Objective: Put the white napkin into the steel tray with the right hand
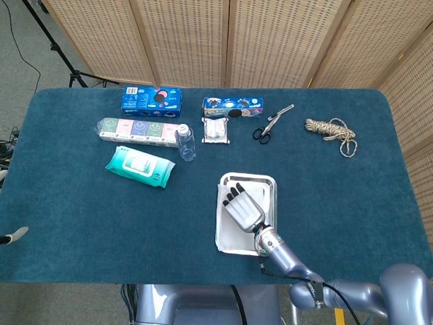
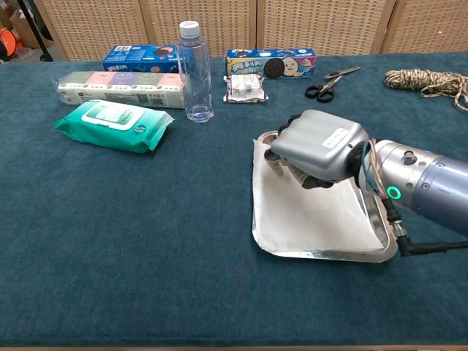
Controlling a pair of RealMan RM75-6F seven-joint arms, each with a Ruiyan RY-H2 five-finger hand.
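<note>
Steel gleams at the near middle of the teal cloth-covered table (image 1: 81,217), where the steel tray (image 2: 380,252) lies flat with the white napkin (image 2: 307,216) spread inside it; the napkin's left edge laps over the tray's left rim. The right hand (image 2: 318,142) sits over the far part of the tray, palm down, its dark fingers (image 2: 281,150) curled downward toward the napkin. Whether the fingertips pinch the napkin or only rest on it cannot be told, since the back of the hand hides them in both views. From above, the right hand (image 1: 245,208) covers the tray's middle, its silver forearm running off toward the near edge. A small pale tip at the far left edge of the head view may be the left hand (image 1: 13,235); its state cannot be told.

Along the far side stand a clear water bottle (image 2: 194,69), a green wet-wipes pack (image 2: 113,124), a row of tissue packs (image 2: 117,88), two blue cookie boxes (image 2: 270,63), a small wrapped snack (image 2: 246,88), scissors (image 2: 329,82) and a coil of rope (image 2: 428,80) at far right.
</note>
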